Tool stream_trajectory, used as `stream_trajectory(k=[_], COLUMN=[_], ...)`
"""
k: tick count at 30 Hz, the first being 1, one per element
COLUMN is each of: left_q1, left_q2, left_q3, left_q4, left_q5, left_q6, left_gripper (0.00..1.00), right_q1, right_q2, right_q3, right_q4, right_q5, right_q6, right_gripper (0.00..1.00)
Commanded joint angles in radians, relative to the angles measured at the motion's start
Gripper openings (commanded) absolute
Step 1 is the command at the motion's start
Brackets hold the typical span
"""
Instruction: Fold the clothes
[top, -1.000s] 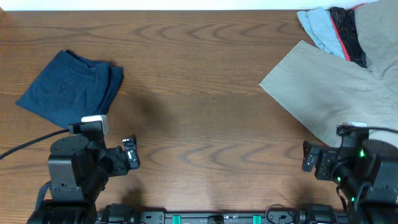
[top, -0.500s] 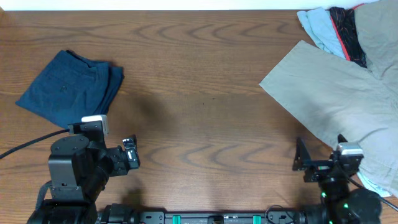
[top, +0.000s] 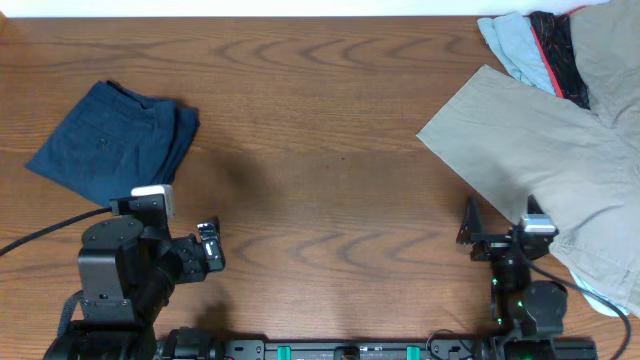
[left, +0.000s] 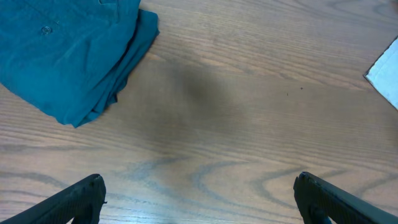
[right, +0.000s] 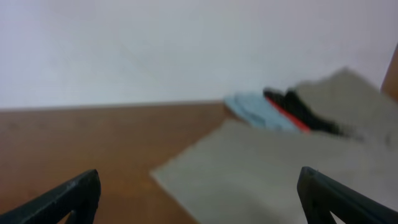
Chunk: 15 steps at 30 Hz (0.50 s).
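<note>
overhead: fixed up top, looks straight down on the whole table (top: 330, 150), arm bases along the bottom edge
left wrist: low and close, tilted down at the wood, navy shorts (left: 68, 56) top left, its own fingertips (left: 81, 198) in the bottom corners
right wrist: pretty much level, faces the back wall, blurry, khaki garment (right: 280, 168) and light blue cloth (right: 252, 109) ahead
shared: overhead catches the shorts with left wrist, and the khaki garment with right wrist

I can't make out any lettering, label, brand or number from my views: nothing readable on the navy shorts (top: 110, 140), the khaki garment (top: 540, 150) or the wooden table (top: 320, 120).
</note>
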Motion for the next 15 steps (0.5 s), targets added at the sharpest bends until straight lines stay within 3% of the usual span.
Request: stream_trajectory(k=[1, 15], left_q1=[0.0, 0.0], left_q2=[-0.003, -0.003], left_q3=[-0.003, -0.003], left_q4=[0.004, 0.004], left_q5=[-0.011, -0.011], left_q6=[0.006, 0.006], left_gripper=[0.98, 0.98], right_q1=[0.008, 0.007], right_q2=[-0.006, -0.005], right_q3=[-0.002, -0.001], right_q4=[-0.031, -0.031], right_q5=[-0.037, -0.047], right_q6=[-0.008, -0.008], right_gripper=[0.99, 0.99])
